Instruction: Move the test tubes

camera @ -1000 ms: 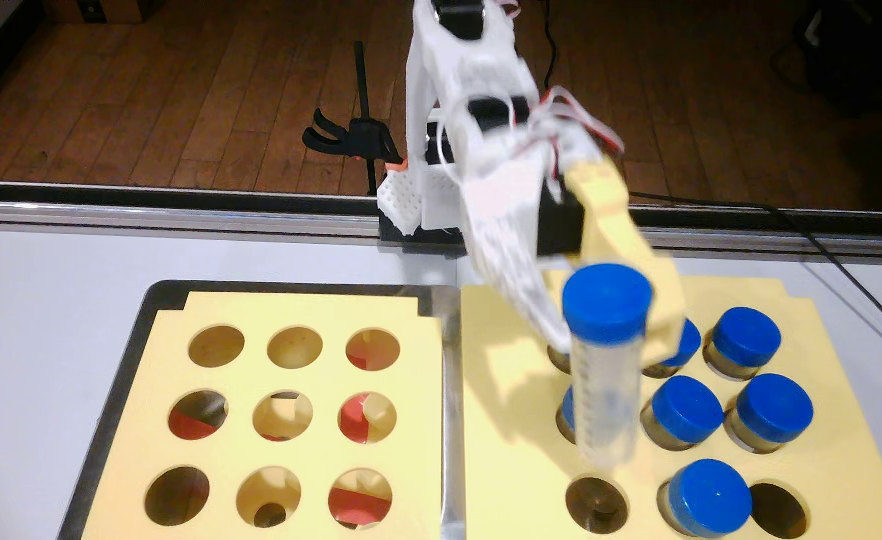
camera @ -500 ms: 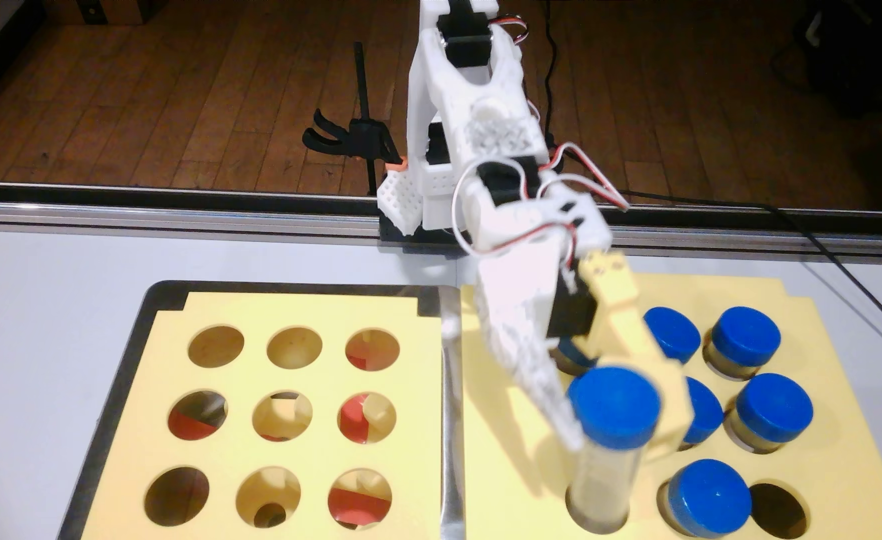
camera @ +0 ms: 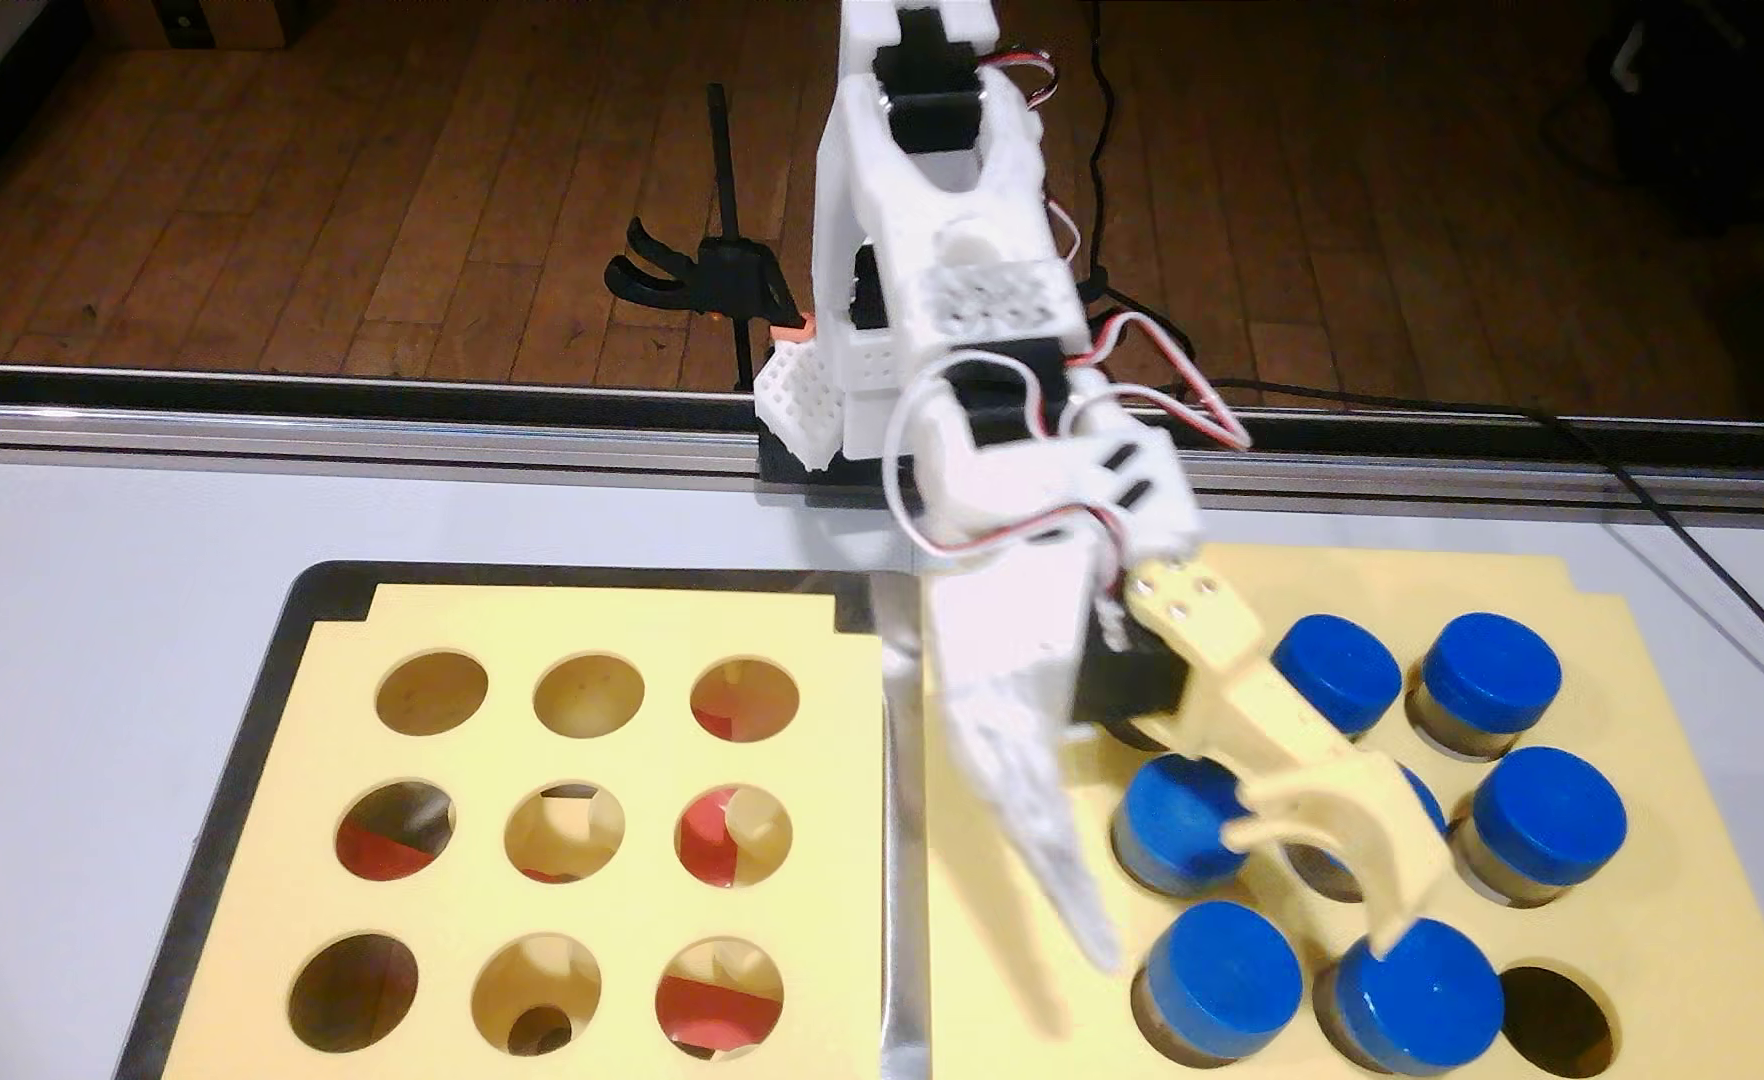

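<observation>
Several test tubes with blue caps stand in the yellow right rack in the fixed view. The front-left one sits deep in its hole, only cap and a bit of tube showing. My gripper is open and straddles that cap: the white finger is to its left, and the yellow finger reaches over to the neighbouring front-middle tube. Other caps show at the middle left, back and right. The centre tube is mostly hidden behind the yellow finger.
The left yellow rack has nine open holes and lies in a dark tray. The right rack's front-right hole is open. The arm base is clamped at the table's back edge, with cables trailing to the right.
The held tube came down from above the right rack into the front-left hole. The fingers then spread apart and let it go; it now sits seated in the rack.
</observation>
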